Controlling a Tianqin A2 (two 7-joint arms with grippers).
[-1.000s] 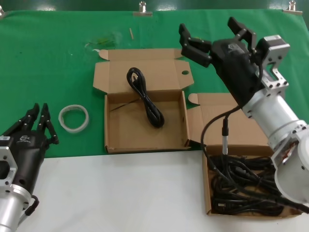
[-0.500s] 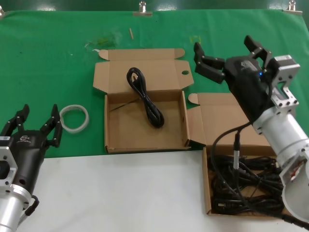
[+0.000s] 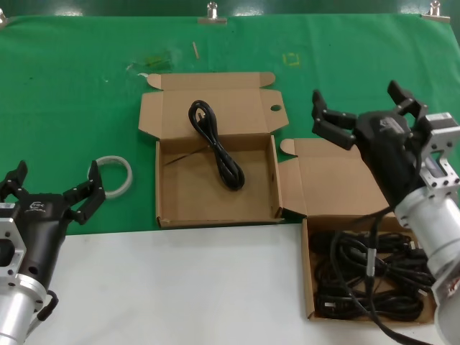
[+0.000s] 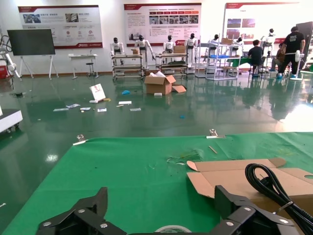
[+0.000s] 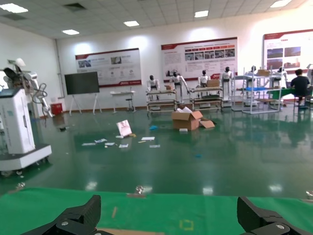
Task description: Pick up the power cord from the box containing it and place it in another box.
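Note:
The power cord [image 3: 215, 144], a long narrow black bundle, lies in the middle cardboard box [image 3: 215, 217], reaching from its open lid with the round hole down onto its floor. It also shows in the left wrist view [image 4: 266, 183], with the lid [image 4: 220, 176] under it. The second box [image 3: 338, 180] at the right front holds several black cords [image 3: 366, 273]. My right gripper [image 3: 356, 97] is open and empty, raised over that box's lid, to the right of the middle box; its wrist view [image 5: 168, 208] shows mostly the room beyond the green cloth. My left gripper [image 3: 56, 180] is open and empty at the left front, also in its own wrist view [image 4: 161, 200].
A white tape ring [image 3: 110, 175] lies on the green cloth just left of the middle box and shows in the left wrist view [image 4: 172, 228]. The white table front [image 3: 180, 287] lies below the cloth. Metal clips [image 3: 212, 11] hold the cloth's far edge.
My right gripper has drawn back to the right and lower, away from the middle box, staying open. My left gripper has gone from shut to partly open. The cord has not moved.

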